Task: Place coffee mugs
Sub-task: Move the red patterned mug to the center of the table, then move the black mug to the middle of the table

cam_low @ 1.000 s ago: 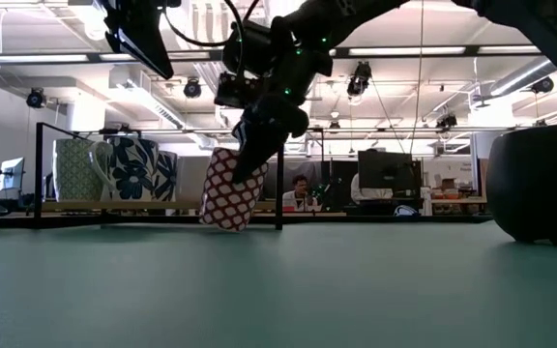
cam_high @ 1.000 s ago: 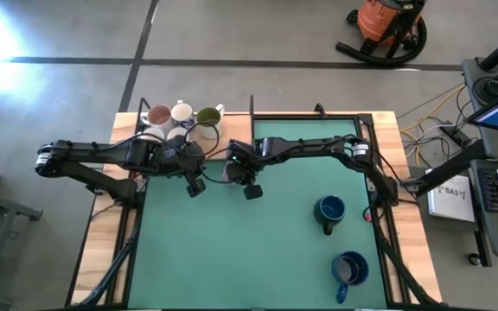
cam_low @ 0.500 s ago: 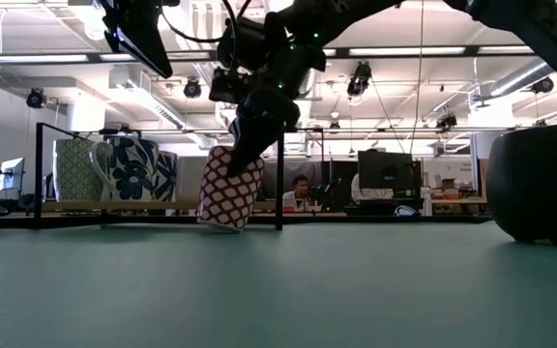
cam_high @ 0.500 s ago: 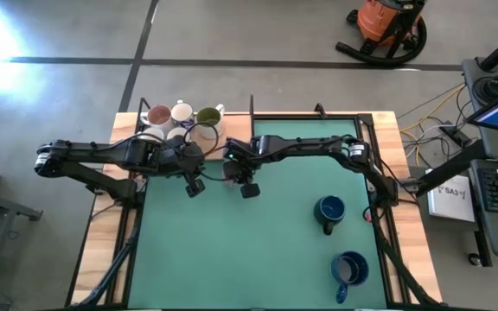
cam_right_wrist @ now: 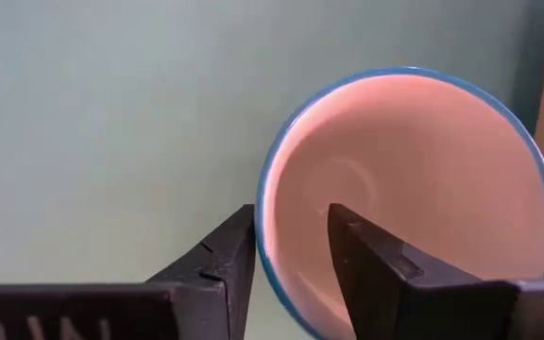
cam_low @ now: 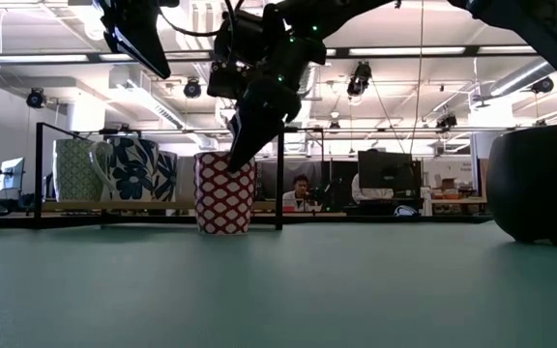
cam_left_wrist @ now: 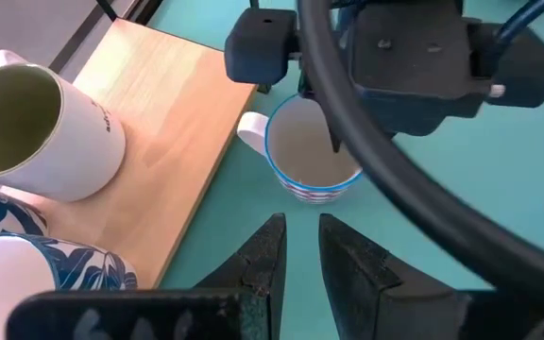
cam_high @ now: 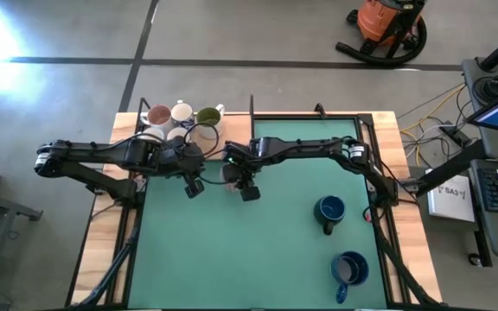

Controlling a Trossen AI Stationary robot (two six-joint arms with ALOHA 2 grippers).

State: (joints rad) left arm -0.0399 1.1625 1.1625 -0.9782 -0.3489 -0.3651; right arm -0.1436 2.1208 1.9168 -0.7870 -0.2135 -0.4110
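Note:
A red-and-white patterned mug, pink inside with a blue rim, stands upright on its base on the green mat near the mat's far left corner. My right gripper is open above it, one finger inside the mug and one outside. My left gripper hovers just left of the mug, its fingers a narrow gap apart with nothing between them. Two dark blue mugs stand on the mat at the right. My right gripper comes from above, pointing down, and stands astride the mug's rim on the side away from the handle. One finger is inside the mug and one outside. I cannot tell whether either finger touches the wall.
On the wooden strip at the far left stand a pinkish-inside mug, a white mug, an olive-green-inside mug and blue floral mugs. A thin black frame borders the mat.
The patterned mug, tilted a second ago with one side of its base off the mat, has come down upright and stands flat on its base. My right gripper has shifted a little toward the table's left edge with it.

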